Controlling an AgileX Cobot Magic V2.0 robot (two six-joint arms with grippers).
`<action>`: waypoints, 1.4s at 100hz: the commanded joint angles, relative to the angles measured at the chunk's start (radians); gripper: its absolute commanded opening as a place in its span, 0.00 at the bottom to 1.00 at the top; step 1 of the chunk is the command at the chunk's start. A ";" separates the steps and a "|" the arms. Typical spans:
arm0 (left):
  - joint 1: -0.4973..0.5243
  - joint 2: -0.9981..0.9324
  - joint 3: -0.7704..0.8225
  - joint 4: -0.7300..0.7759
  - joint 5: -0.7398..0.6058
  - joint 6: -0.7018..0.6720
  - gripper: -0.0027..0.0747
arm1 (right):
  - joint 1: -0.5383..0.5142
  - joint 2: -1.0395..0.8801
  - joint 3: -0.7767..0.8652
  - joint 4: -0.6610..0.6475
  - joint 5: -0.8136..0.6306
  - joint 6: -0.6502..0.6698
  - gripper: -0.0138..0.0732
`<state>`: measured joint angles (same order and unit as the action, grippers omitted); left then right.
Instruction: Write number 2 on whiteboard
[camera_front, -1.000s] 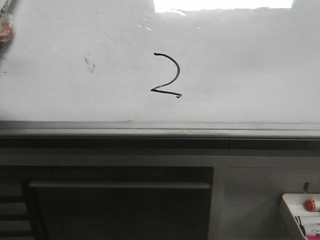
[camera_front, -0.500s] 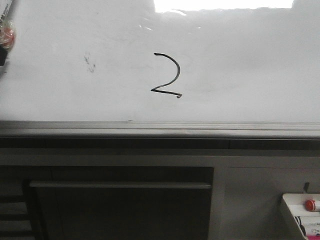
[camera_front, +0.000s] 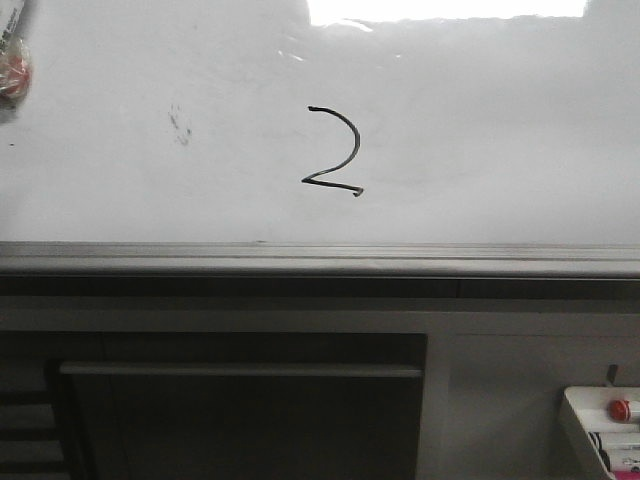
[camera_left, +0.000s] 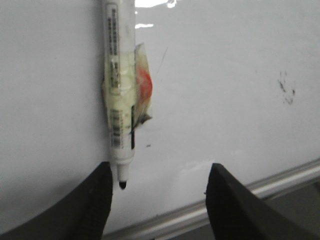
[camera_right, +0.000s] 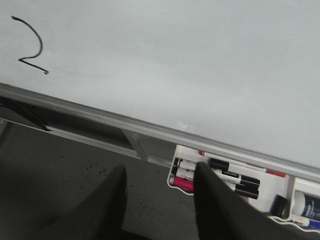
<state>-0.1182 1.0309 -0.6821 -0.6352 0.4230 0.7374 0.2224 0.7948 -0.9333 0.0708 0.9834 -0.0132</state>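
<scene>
Both claws are spread with nothing pinched. Left claw (camera_left: 160, 172) has the marker (camera_left: 120, 100) between its open fingers, resting against the board (camera_front: 500, 150). It looks left there rather than gripped, but I can't really tell from this angle. Right claw (camera_right: 160, 170) hangs empty over the pen tray (camera_right: 280, 187).

Over the last second the marker only wobbled a bit at the far left edge of the front view, and the ink hasn't changed, so I'd call the writing done.

The 2 (camera_front: 333, 150) sits mid-board, above the rail (camera_front: 320, 258): thin black line, curved top, zigzag base, well right of the smudge (camera_front: 180, 125).
</scene>
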 joint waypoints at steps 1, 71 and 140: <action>0.050 -0.048 -0.067 0.142 0.089 -0.173 0.54 | -0.006 -0.025 -0.009 -0.060 -0.039 0.053 0.47; 0.095 -0.585 0.159 0.365 -0.070 -0.414 0.26 | -0.006 -0.458 0.279 -0.228 -0.300 0.201 0.08; 0.095 -0.643 0.246 0.266 -0.135 -0.414 0.01 | -0.006 -0.485 0.310 -0.280 -0.135 0.199 0.08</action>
<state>-0.0266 0.3825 -0.4081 -0.3497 0.3535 0.3328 0.2224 0.3032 -0.6010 -0.1851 0.9081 0.1853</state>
